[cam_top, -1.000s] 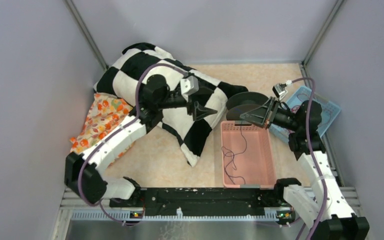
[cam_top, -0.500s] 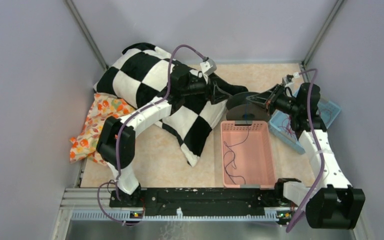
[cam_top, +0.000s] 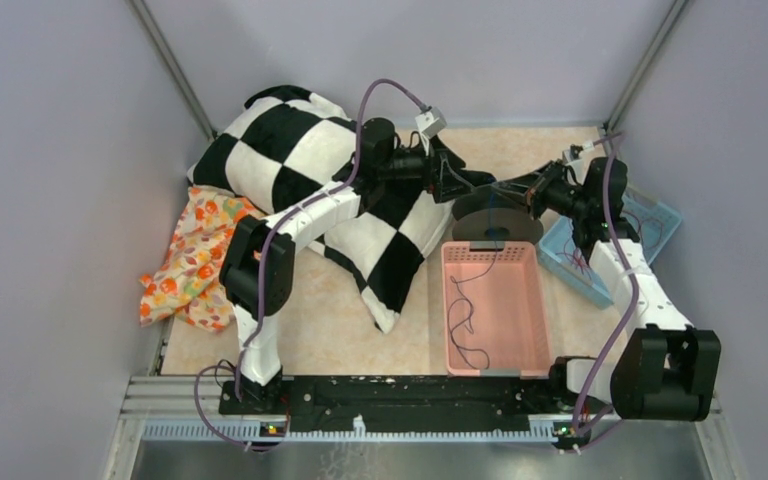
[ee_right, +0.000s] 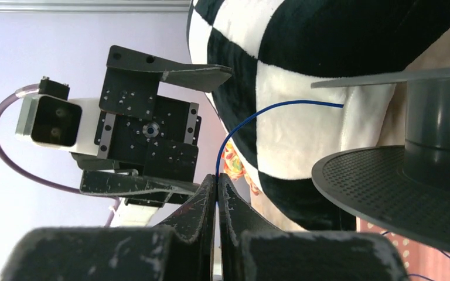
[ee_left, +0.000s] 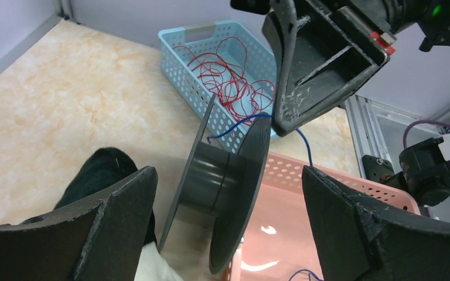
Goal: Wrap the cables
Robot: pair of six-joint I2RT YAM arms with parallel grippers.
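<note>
A thin dark blue cable (cam_top: 465, 320) lies loosely looped in the pink basket (cam_top: 537, 300), and one strand rises to the dark grey spool (cam_top: 495, 215) behind it. My right gripper (cam_top: 508, 190) is above the spool's far right side. In the right wrist view it (ee_right: 217, 178) is shut on the blue cable (ee_right: 252, 120), whose end curves toward the spool (ee_right: 422, 170). My left gripper (cam_top: 457, 175) is open just left of the spool. In the left wrist view its jaws (ee_left: 228, 175) stand wide apart on either side of the spool (ee_left: 228, 181), not touching it. The cable (ee_left: 237, 124) crosses the spool's rim.
A black-and-white checkered pillow (cam_top: 290, 160) lies at the back left, under the left arm. A floral cloth (cam_top: 195, 250) lies beside it. A light blue basket (cam_top: 660, 215) holding red wires (ee_left: 228, 76) stands at the right wall, behind the right arm.
The left arm has reached back and right from over the pillow to the spool. The right gripper, holding the cable, has moved from over the spool's front part back to above its far side.
</note>
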